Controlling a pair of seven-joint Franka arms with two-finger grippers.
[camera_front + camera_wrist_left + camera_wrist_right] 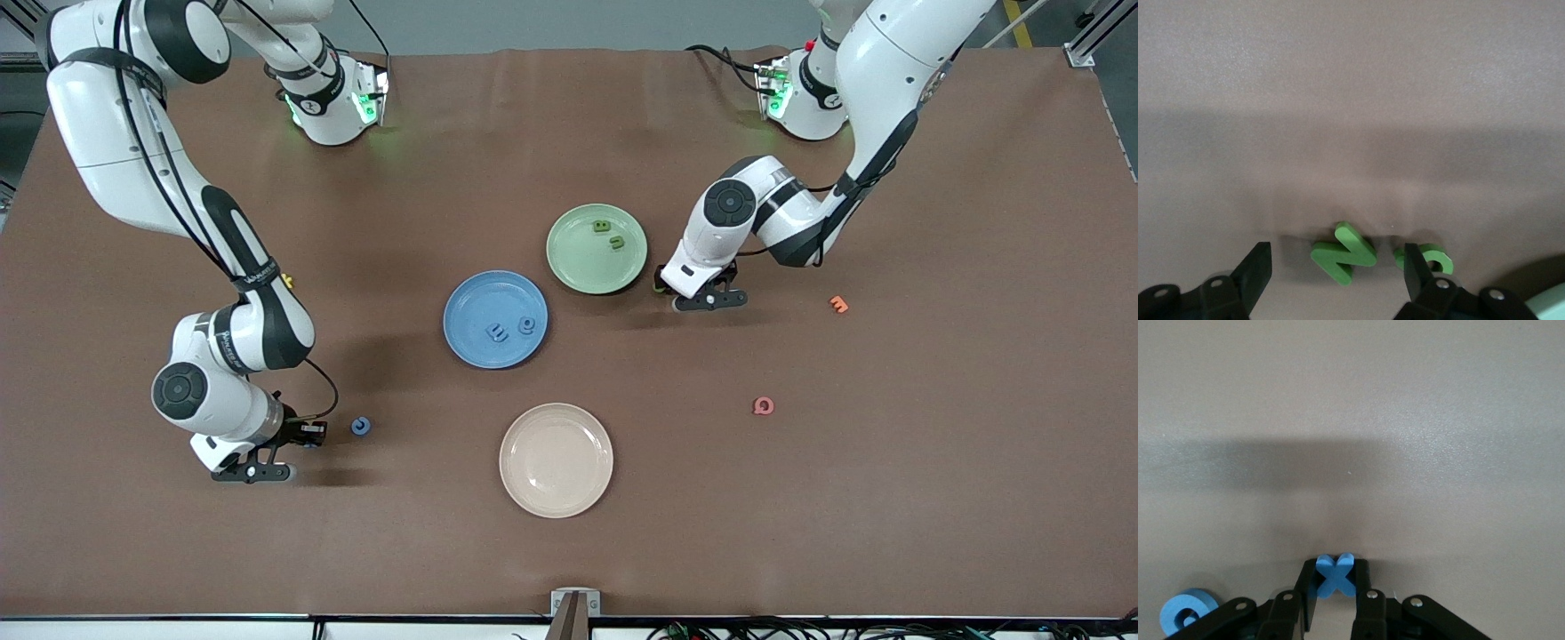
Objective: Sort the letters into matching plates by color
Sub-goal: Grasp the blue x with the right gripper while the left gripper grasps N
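My right gripper (1336, 572) is shut on a blue X letter (1336, 577) down at the table, toward the right arm's end (253, 468). A round blue letter (360, 426) lies beside it (1186, 612). My left gripper (1336, 257) stands open beside the green plate (587, 265), low over the table (704, 298). A green N letter (1346, 252) lies between its fingers, untouched. Another green letter (1437, 259) is partly hidden by one finger (1413, 263). The green plate holds two green letters (602, 226) (617, 242). The blue plate (476, 298) holds two blue letters (498, 333) (527, 326).
A cream plate (556, 460) lies nearer the front camera than the blue plate. A pink letter (763, 406) and an orange letter (838, 304) lie toward the left arm's end. A yellow letter (287, 282) peeks out beside the right arm.
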